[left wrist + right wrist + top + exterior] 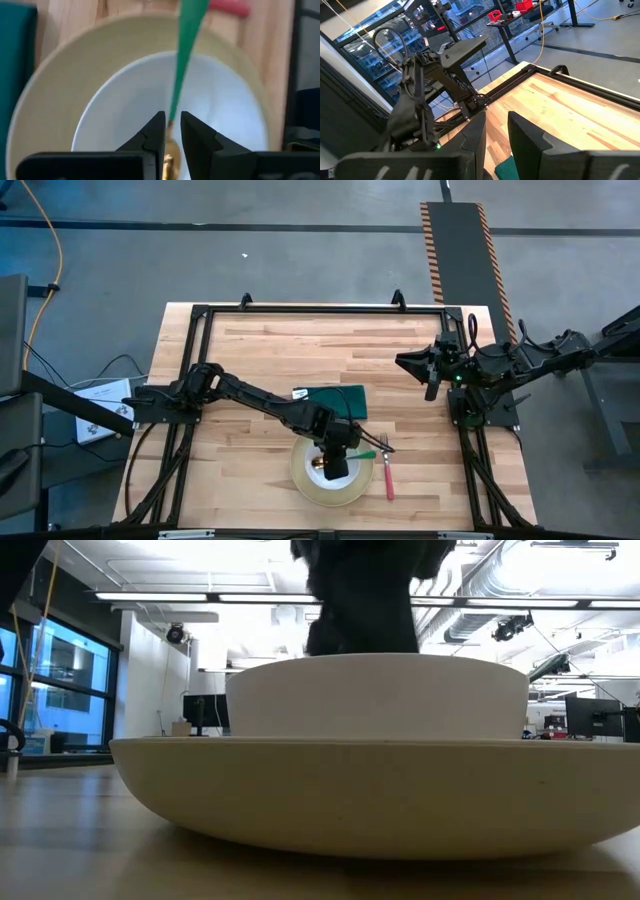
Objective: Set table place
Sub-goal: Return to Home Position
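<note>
With left tool [172,127] low over bowl [225,110] on plate [55,100], fingers a little apart astride spoon [185,50]: lift straight up first, clear of the green handle, then swing home without brushing fork [388,475] just beside plate. Leave right tool [496,125] parked at right edge of tabletop [300,345], fingers apart. Found no readable writing or brands.

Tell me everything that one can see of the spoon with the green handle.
The gold metal spoon with the flat green handle lies in the round white bowl, which stands on the pale yellow round plate. The handle narrows toward the gold neck and slants out over the bowl's rim, toward the pink-handled fork. The left pincer hovers open astride the neck, hiding most of the gold end.
</note>
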Action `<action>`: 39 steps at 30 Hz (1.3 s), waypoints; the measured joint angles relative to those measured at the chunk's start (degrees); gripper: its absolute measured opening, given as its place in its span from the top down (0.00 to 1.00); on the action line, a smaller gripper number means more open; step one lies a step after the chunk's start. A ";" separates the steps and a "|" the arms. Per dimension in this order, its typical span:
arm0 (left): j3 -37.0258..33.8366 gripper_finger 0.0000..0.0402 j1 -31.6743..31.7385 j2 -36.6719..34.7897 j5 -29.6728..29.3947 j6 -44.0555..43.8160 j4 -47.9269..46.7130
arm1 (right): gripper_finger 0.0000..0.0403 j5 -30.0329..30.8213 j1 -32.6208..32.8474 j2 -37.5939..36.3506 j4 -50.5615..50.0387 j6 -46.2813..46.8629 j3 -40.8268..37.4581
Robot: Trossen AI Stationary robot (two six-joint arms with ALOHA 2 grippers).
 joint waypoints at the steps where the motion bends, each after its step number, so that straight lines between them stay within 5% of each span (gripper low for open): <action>1: 0.82 0.88 0.01 -0.16 0.00 0.32 -0.22 | 0.82 0.00 0.00 0.00 0.01 0.01 0.00; 14: 15.46 0.88 6.42 -9.91 -3.07 6.20 -7.57 | 0.82 -2.42 0.98 -2.45 1.49 -1.72 -0.09; 24: 15.81 0.88 12.47 -26.82 -4.83 11.18 -10.15 | 0.82 -1.64 4.34 -10.23 6.13 -9.88 -0.02; 39: 12.49 0.88 13.16 -51.41 -9.50 17.46 -12.43 | 0.82 -1.63 6.82 -19.05 5.73 -13.88 -0.02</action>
